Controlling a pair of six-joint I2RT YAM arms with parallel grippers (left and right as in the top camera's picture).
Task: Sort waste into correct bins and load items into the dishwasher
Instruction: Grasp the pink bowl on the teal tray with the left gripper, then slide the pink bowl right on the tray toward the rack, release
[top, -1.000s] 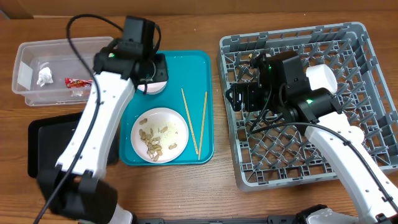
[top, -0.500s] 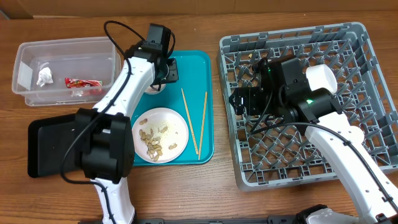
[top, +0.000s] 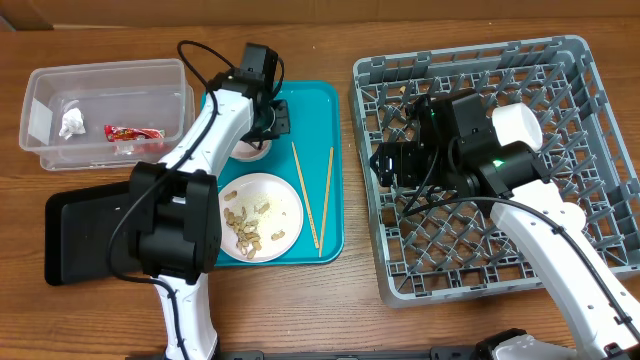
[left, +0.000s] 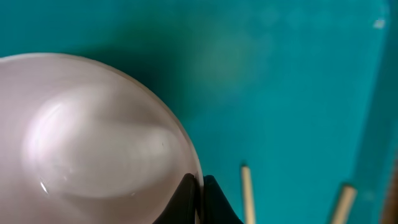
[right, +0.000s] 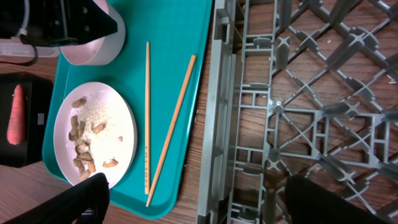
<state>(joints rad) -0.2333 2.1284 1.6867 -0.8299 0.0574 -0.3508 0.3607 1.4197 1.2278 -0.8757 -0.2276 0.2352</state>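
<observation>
- Bowl (left: 93, 137), pale pink, sits at the teal tray's (top: 310, 110) far left; left gripper (left: 200, 183) pinches its rim.
- Right gripper (right: 198, 186) hangs spread wide over the grey dish rack's (right: 221, 124) left edge.
- Chopsticks (right: 147, 118) lie right of the plate (right: 118, 106).

Dishes and waste, part sorted
Pink bowl (left: 93, 137) upright on teal tray (top: 310, 110); white plate (top: 287, 203) with peanut shells (top: 240, 225) near it; two chopsticks (right: 147, 112) alongside; red wrapper (top: 133, 132), white scrap (top: 70, 124) in clear tub (top: 140, 100); carrot (right: 17, 112) in black tray (top: 80, 235); grey rack (top: 440, 287) right.
</observation>
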